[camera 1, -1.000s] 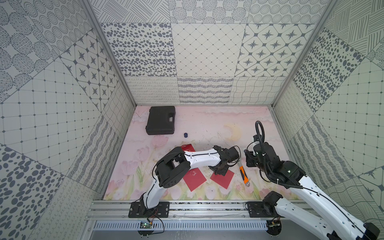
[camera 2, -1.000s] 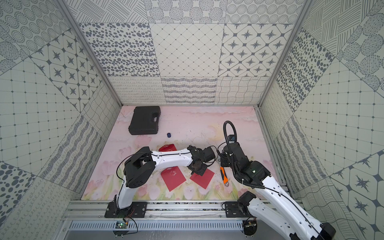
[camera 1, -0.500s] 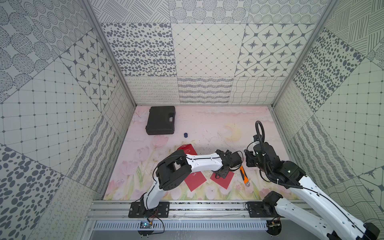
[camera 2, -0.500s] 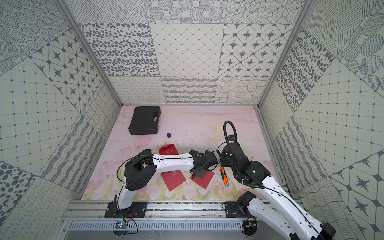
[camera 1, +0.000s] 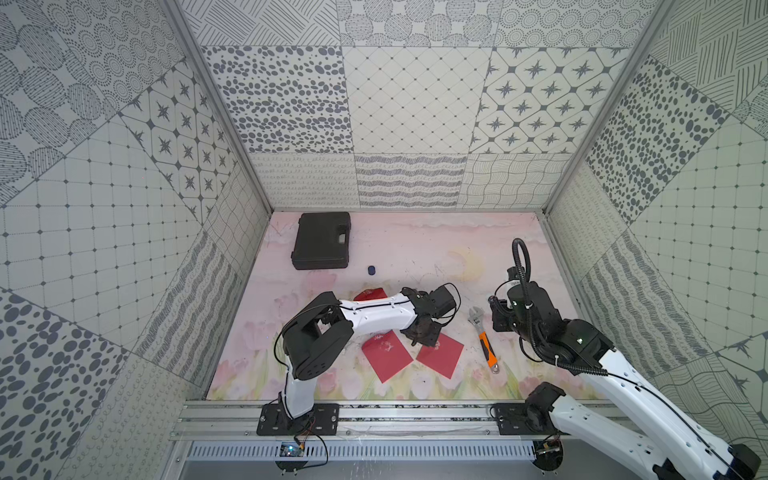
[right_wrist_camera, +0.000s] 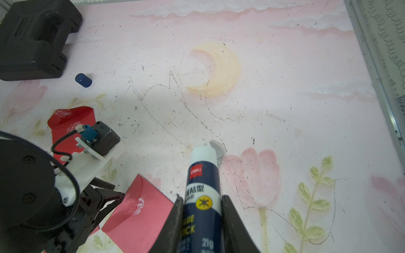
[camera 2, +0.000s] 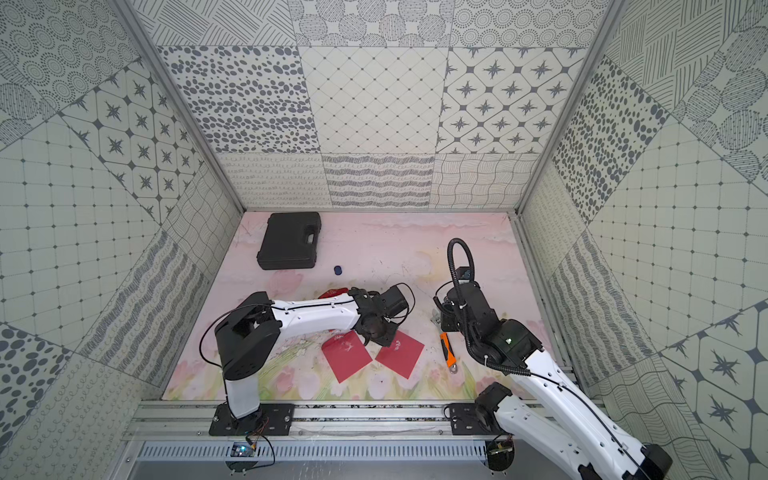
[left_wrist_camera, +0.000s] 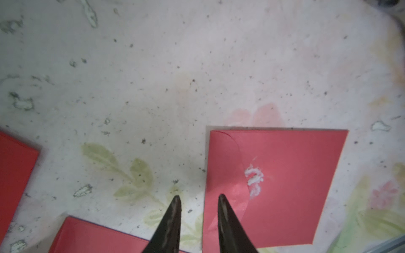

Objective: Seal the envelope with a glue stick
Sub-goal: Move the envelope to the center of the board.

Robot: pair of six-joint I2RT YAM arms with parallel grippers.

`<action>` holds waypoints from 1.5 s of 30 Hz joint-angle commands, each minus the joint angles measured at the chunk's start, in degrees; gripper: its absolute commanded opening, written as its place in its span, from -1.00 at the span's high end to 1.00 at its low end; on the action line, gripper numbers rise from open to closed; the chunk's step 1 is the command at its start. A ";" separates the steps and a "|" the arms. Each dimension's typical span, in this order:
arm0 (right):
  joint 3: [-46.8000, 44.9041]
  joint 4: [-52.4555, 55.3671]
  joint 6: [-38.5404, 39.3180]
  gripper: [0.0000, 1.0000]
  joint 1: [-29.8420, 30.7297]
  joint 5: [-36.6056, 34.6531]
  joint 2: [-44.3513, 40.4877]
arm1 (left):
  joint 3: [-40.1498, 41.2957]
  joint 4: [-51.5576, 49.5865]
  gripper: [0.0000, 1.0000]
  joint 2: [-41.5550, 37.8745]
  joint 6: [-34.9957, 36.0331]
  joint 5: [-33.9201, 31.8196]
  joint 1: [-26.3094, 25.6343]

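Right gripper (right_wrist_camera: 202, 198) is clamped tight round the glue stick (right_wrist_camera: 203, 175). It grips the blue label about mid-length, with the uncapped white tip pointing out ahead of the fingers and the grey head of the wrench (right_wrist_camera: 217, 151) lying just beyond that tip. Left gripper (left_wrist_camera: 199, 196) holds nothing: its jaws stand a little apart, one fingertip over the folded flap of the envelope (left_wrist_camera: 285, 186), its partner over bare table (left_wrist_camera: 153, 76) just beside the envelope's edge. Whether the fingertip presses the flap I cannot tell. A white glue smear (left_wrist_camera: 254, 179) sits just ahead of that fingertip, along the flap's curved edge and mostly on the body beside it. Judging from that, the seal may be weak: if little glue lies under the paper, the flap could spring up once the left fingers lift, or cling to a sticky fingertip and be pulled open. The exposed stick could also dab the table or wrench if the right arm dips. Its blue cap (right_wrist_camera: 83, 80) lies far ahead, near the black case (right_wrist_camera: 32, 37).
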State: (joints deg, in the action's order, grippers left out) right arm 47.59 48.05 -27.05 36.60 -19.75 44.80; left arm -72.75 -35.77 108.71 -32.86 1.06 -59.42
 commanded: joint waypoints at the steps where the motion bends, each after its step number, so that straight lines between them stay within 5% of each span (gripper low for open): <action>1: 2.56 -0.77 -1.64 1.00 -0.30 0.05 0.81 | 2.89 3.77 0.35 -0.93 -2.69 8.95 1.74; 19: 6.35 -0.53 -2.00 1.00 -0.23 1.64 2.71 | -0.89 13.53 0.37 7.89 -5.20 28.86 0.83; 25: 6.55 -0.33 -1.94 1.00 -0.28 1.63 2.32 | -2.57 14.42 0.37 9.24 -4.60 30.75 0.28; 33: 6.68 -0.25 -2.02 1.00 -0.25 2.12 2.49 | 2.26 13.91 0.37 -0.14 -4.24 21.83 1.85; 45: 7.19 -2.21 -1.30 1.00 -0.25 3.71 5.02 | 12.02 -9.48 0.26 -17.89 -3.02 -2.51 2.95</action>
State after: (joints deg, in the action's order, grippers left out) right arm 52.90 48.51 -28.71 36.56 -16.73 49.23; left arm -64.36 -30.74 96.49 -36.27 13.28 -57.14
